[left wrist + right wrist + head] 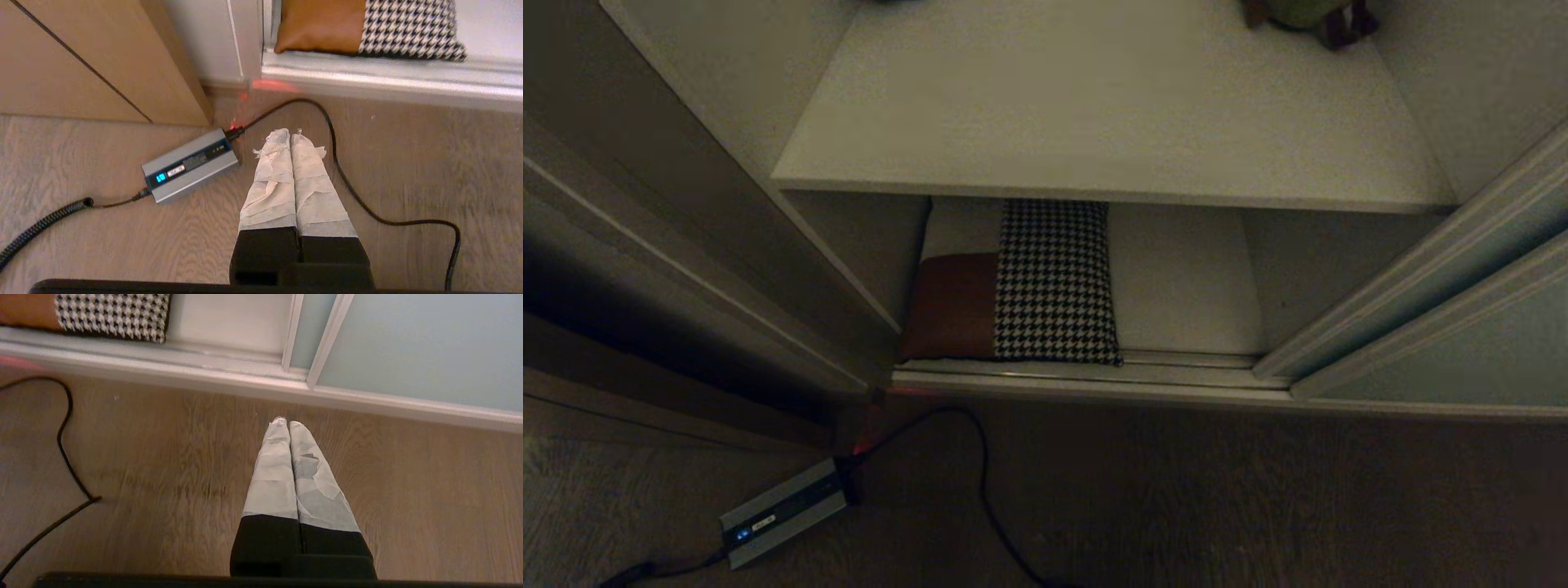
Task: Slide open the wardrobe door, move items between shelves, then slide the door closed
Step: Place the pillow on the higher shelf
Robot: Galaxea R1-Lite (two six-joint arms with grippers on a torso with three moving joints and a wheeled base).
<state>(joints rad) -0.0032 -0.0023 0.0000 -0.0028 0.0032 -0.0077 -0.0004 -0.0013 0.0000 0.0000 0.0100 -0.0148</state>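
Both grippers, left (291, 136) and right (284, 424), clenched empty over floor; cushion (1045, 282) on bottom shelf (1184, 278) behind rails, probably soft, light, best pinched at its front right corner

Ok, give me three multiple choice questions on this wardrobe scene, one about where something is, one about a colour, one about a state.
1. Where does the houndstooth cushion lie?
A. on the upper shelf
B. on the bottom shelf, under the upper shelf
C. on the floor

2. What colour is the light on the power brick?
A. blue
B. green
C. white

3. How does the sliding wardrobe door stand?
A. shut across the cushion
B. lifted off its rails
C. slid aside, leaving the cushion's bay open

Answers: 1 B, the cushion sits beneath the upper board by the rail. 2 A, a blue glow shows on its face. 3 C, the shelves show unscreened.
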